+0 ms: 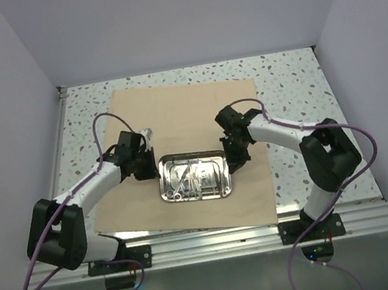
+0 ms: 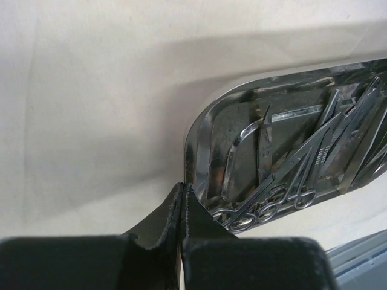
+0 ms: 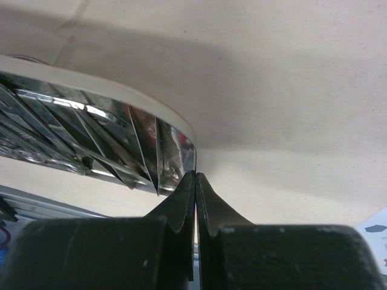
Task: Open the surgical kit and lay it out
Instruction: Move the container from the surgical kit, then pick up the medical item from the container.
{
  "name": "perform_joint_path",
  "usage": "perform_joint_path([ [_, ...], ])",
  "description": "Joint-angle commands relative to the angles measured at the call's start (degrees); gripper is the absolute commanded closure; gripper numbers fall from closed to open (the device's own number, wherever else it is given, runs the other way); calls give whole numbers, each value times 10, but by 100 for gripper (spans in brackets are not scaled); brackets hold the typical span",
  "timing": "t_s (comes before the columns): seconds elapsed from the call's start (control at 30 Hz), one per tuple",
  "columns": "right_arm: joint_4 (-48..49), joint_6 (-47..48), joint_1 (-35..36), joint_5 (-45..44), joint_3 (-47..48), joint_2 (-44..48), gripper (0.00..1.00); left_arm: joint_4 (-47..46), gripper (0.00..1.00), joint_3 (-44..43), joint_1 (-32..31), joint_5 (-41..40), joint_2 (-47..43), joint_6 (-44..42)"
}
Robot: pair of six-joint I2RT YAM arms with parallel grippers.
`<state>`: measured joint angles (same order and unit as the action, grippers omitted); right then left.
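The left pincer [image 2: 183, 188] is pressed fully together. Its tips meet right at the tray's [image 2: 196, 136] rounded corner, and only the thin rim is between them. The right pincer [image 3: 195, 176] is just as tightly closed, its tips gripping the rim at the tray's opposite end. Both hold the tray by its rim.

The tray sits on the flattened wrap sheet [image 1: 173, 111] toward its near side, and the instruments [image 2: 278, 196] are heaped inside it.

The main risk, as I judge it, is the tray itself. Closed tips gripping a slick steel rim could shove it across the paper or tip one end up, spilling the tools. A push from one side only would spin it. The instruments overlap, with their ring handles crowded into the tray's near corner, so lifting one could drag a neighbour out. Both pincers must also spread before taking anything else, and doing that hard against the rim could knock the tray.

The overhead view alone shows both arms flanking the tray, the sheet spread beyond it, and the speckled bench [image 1: 295, 83] past the sheet. It cannot settle whether the tips touch the rim. The left wrist view shows individual scissors and forceps. The right wrist view shows several long instruments too, with streaked reflections on the tray wall.
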<state>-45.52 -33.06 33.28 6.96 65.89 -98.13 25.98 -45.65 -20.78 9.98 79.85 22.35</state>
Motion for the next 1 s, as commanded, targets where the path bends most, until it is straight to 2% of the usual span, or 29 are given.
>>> perform_joint_path([
  [0.0,-34,4,-8,-36,-28,34,100,-8,100,30,9,-59,-29,15],
  [0.07,-41,4,-8,-49,-31,34,96,-3,98,24,7,-67,-28,17],
  [0.1,-45,3,-8,-55,-32,34,83,6,83,19,7,-75,-23,22],
  [0.13,-53,2,-8,-61,-32,36,46,12,74,12,7,-80,-21,23],
  [0.17,-58,1,-8,-69,-30,36,32,19,65,0,7,-83,-18,23],
  [0.2,-62,0,-8,-79,-23,37,16,29,50,-5,7,-91,-15,23],
  [0.23,-75,-1,-8,-85,-16,41,9,34,46,-10,7,-95,-15,23],
  [0.27,-80,-1,-8,-94,-2,43,8,41,43,-19,7,-98,-17,22],
  [0.37,-94,-1,-8,-100,24,62,8,67,22,-46,7,-131,-22,10],
  [0.4,-94,0,-7,-97,44,66,8,74,7,-54,7,-138,-28,6],
  [0.43,-92,3,-7,-93,54,72,8,79,1,-62,7,-146,-35,2],
  [0.47,-91,7,-5,-89,77,78,8,83,0,-71,6,-171,-54,2],
  [0.53,-86,11,0,-81,99,77,11,67,0,-62,18,-162,-76,8],
  [0.57,-84,14,4,-76,117,75,12,27,0,-39,27,-88,-87,-5],
  [0.6,-78,17,7,-71,125,67,15,19,0,-34,37,-61,-85,-16],
  [0.67,-66,21,21,-58,144,54,20,24,1,-41,44,-65,-71,-14],
  [0.7,-65,21,27,-57,151,36,25,20,13,-43,44,-65,-74,-18],
  [0.73,-65,22,38,-56,158,23,34,9,21,-40,44,-65,-82,-26],
  [0.77,-65,25,43,-55,166,14,35,-13,29,-33,44,-62,-106,-32],
  [0.8,-62,25,49,-56,168,5,36,-23,71,-29,44,-65,-116,-42],
  [0.83,-59,25,57,-54,169,-15,40,-27,89,-26,44,-80,-125,-40],
  [0.87,-56,22,62,-51,172,-23,41,-28,100,-24,45,-97,-137,-28],
  [0.9,-51,21,66,-52,173,-34,44,-18,100,-27,45,-122,-133,-16],
  [0.93,-52,20,73,-52,178,-51,46,-9,100,-34,47,-109,-125,-24],
  [0.97,-53,20,79,-55,187,-63,47,9,99,-50,46,-60,-98,-37],
])
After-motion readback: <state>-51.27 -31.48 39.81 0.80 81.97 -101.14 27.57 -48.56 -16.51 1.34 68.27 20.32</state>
